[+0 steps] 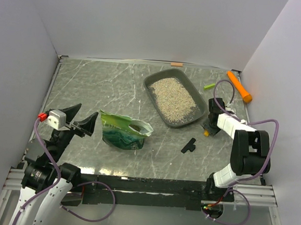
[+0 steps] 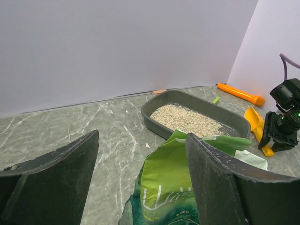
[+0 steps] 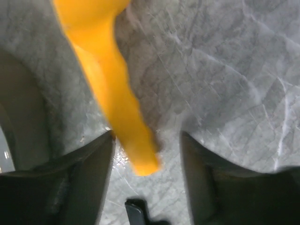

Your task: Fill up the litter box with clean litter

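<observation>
Left gripper [image 1: 88,111]: near the left edge of the grey marbled table [image 1: 90,81], fingers spread wide, holding nothing, aimed at the bag just to its right. Green bag [image 1: 122,132]: crinkled, left of table centre, mouth open toward the right, apart from the tray. Litter box [image 1: 154,81]: dark grey tray, set at an angle in the far middle of the table. Clean litter [image 1: 176,96]: pale granules covering most of the tray floor. Small black part [image 1: 189,145]: lying flat on the table, near side, right of the bag. Right gripper [image 3: 146,137]: just beside the tray's right corner, pointing down, fingers parted either side of the handle end of an orange-yellow scoop [image 3: 110,84], not clamping it. Green stick [image 1: 209,86] and orange tube [image 1: 239,86]: far right corner.
</observation>
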